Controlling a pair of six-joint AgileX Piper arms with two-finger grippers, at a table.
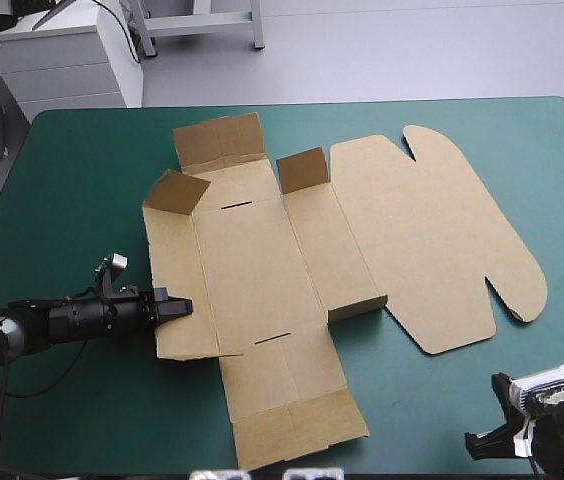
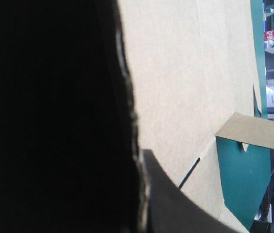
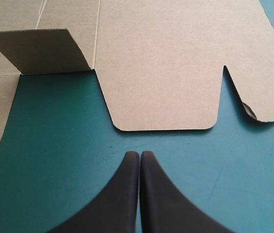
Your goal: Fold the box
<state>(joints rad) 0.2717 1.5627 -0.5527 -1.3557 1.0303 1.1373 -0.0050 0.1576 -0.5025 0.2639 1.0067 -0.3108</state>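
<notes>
- Left gripper point(image 1: 180, 306): clamped on the left wall panel of the box point(image 1: 262, 260), toward that panel's near end. From its own wrist view, just one black finger point(image 2: 166, 194) on show, pressed flat on the brown board, with the sheet's ragged edge running in right beside it.
- Right gripper point(image 3: 140, 155): clenched tight, tips meeting in a point, nothing between them. Over the bare teal-green cover point(image 1: 462, 140), just short of the rounded near edge of the lid point(image 1: 432, 240).
- Box placement: middle of the table, opened out and mostly flat.
- Long axis: across the table from left to right, skewed so the lid end swings a little toward the far edge. Lid flat, pointing at the table's right side.
- Crossing it: the strip of end flaps, running from far side to near side, with the near flap point(image 1: 297, 425) lying flat.
- Standing up: a corner flap point(image 1: 177, 190) at the far left and a second flap point(image 1: 303, 168) beside the lid. Far flap point(image 1: 220, 140) tilted up.
</notes>
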